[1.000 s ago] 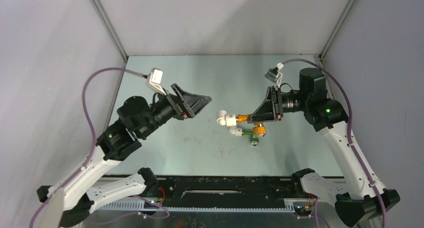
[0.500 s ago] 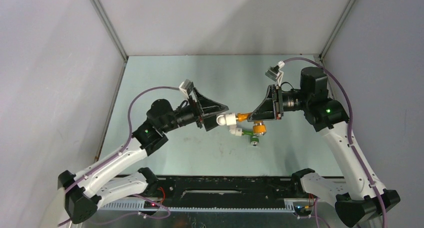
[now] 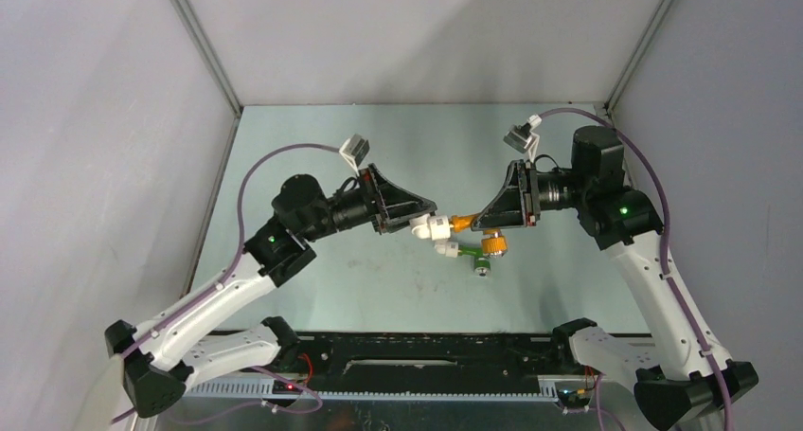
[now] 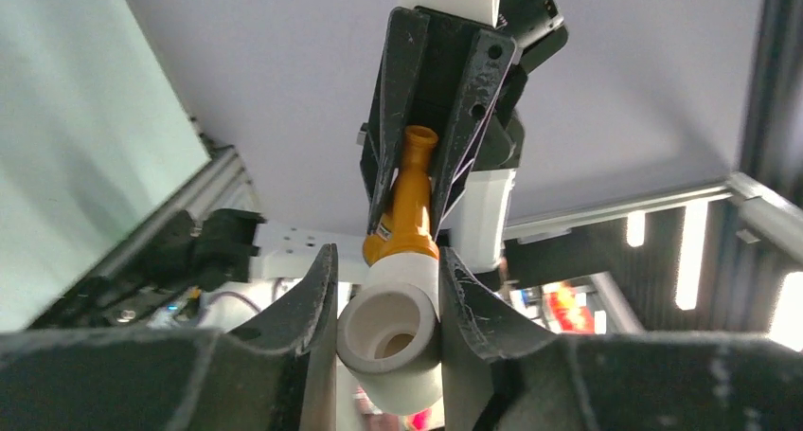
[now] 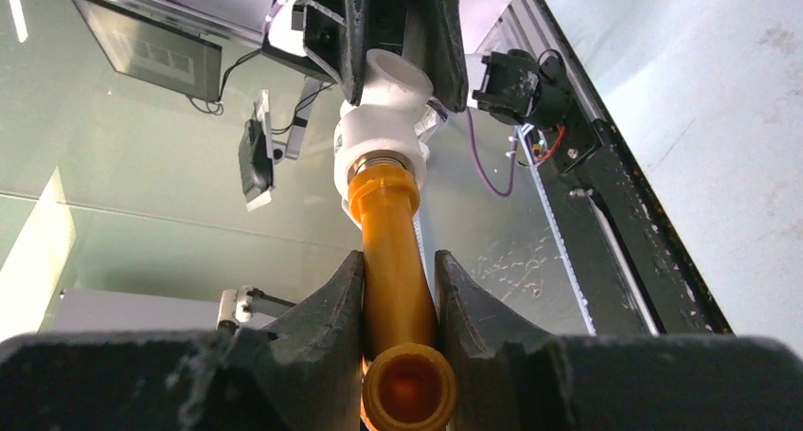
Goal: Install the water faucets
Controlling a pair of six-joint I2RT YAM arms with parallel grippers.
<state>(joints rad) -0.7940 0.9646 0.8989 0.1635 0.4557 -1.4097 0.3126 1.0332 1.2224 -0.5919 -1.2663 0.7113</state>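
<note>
Top view: left fingers (image 3: pixel 419 215) reach in from 9 o'clock and right fingers (image 3: pixel 481 221) from 3 o'clock. They are nearly tip to tip above the middle of the surface (image 3: pixel 312 156). In one line between them sit the white elbow fitting (image 3: pixel 434 227) on the 9 o'clock side and the orange faucet (image 3: pixel 461 222) on the 3 o'clock side.

The green faucet (image 3: pixel 467 251) lies on the surface just beside the orange one, at about 5 o'clock of it. It has a yellow-green knob (image 3: pixel 492 246) at its 3 o'clock end and a second white fitting (image 3: pixel 444 249) at its 9 o'clock end. Neither arm touches it, and only this view shows it. Grip detail is not readable from here.

Left wrist view: the open round mouth of the white elbow fitting (image 4: pixel 390 329) faces the camera. Both left pads (image 4: pixel 317 303) press on its sides, so the gap is just the fitting's width. The orange faucet (image 4: pixel 407 204) runs off toward 12 o'clock into the right arm's black fingers.

Right wrist view: both right pads (image 5: pixel 453 303) are clamped against the stem of the orange faucet (image 5: pixel 388 251), with no slack visible. The stem's open round end is at 6 o'clock. At 12 o'clock the stem enters the collar of the white elbow fitting (image 5: pixel 383 137), and a grey ring shows at the joint. I cannot tell whether it is fully seated.
</note>
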